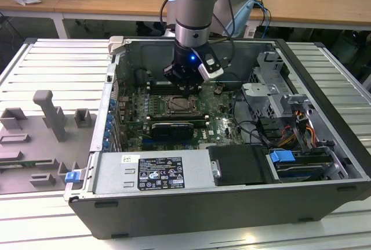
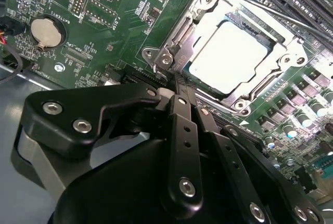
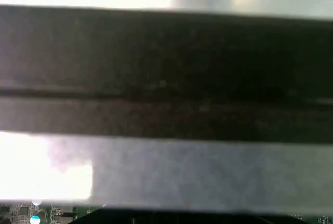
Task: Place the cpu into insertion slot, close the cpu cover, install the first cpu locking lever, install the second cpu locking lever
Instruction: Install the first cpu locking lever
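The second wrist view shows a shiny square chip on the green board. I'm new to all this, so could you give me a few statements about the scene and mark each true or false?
1. The cpu lies in its socket on the green board. True.
2. The cpu cover lies closed around the chip. True: its metal frame surrounds the chip's top.
3. The gripper holds the chip in the air. False: its fingers are shut together, with nothing between them, their tips beside the socket's corner.
4. The computer case has its side panel on. False: it lies open, the board in plain sight.
5. A round silver coin battery sits on the board. True.
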Robot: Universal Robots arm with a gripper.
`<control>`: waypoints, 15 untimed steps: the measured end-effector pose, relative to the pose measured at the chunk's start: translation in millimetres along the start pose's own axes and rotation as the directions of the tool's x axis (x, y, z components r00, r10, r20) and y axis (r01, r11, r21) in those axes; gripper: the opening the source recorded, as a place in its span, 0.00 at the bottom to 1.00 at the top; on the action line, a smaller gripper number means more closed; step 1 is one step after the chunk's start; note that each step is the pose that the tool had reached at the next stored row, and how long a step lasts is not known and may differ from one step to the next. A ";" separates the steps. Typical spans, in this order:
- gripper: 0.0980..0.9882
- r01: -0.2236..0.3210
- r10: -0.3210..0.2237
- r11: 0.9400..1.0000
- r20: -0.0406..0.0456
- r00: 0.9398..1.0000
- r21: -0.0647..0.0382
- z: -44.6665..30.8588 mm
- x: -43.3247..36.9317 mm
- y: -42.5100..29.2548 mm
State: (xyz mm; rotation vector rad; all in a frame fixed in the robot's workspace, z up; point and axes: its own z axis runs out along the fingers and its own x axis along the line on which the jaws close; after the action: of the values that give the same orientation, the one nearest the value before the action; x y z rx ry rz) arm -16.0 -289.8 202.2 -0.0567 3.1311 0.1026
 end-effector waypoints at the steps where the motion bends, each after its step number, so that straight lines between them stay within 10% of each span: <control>1: 0.01 0.000 0.000 1.000 0.000 1.000 0.000 0.2 -0.1 0.1; 9: 0.01 0.000 0.000 1.000 0.001 1.000 -0.001 0.9 -0.8 2.0; 15: 0.01 0.000 0.000 1.000 0.000 1.000 -0.001 -12.3 -0.8 2.9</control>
State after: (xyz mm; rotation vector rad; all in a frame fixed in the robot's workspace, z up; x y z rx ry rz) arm -15.3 -287.8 214.7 -0.0567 3.1307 0.1042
